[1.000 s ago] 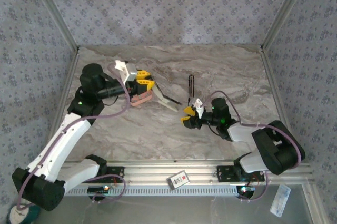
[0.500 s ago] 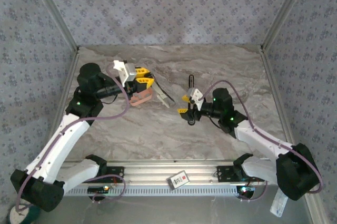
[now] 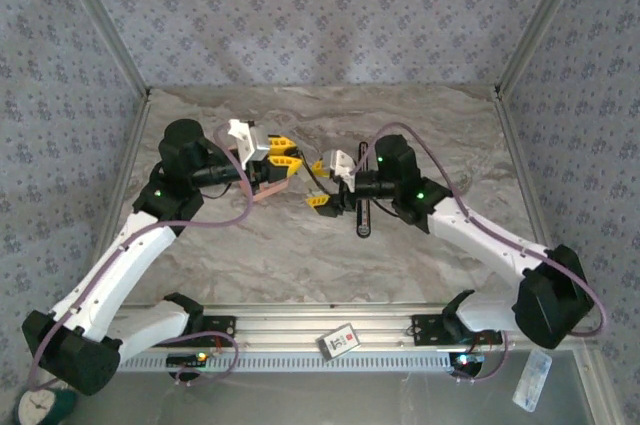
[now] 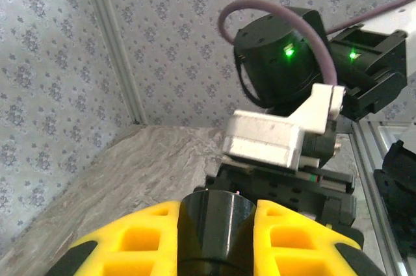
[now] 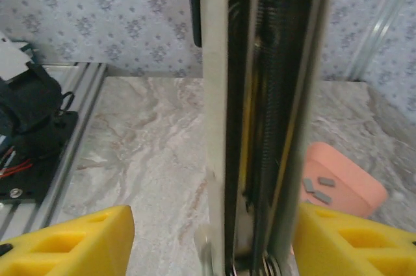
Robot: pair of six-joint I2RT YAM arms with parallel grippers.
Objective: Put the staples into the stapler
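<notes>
The staples (image 5: 317,189), a few short grey strips, lie on the salmon tray (image 5: 348,167). Before it the stapler (image 5: 260,94) stands open, spring bared, between the spread fingers of the right gripper (image 3: 321,183), clear of one finger. The left gripper (image 3: 287,155) is pressed together on the stapler's black end. A rail label (image 3: 339,341) bears print too small to read.

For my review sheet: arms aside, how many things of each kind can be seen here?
Small grey metal staple strips, lying in the tray: 3 visible
Salmon-orange rectangular tray: 1
Open silver-and-black stapler: 1
Total: 5
</notes>
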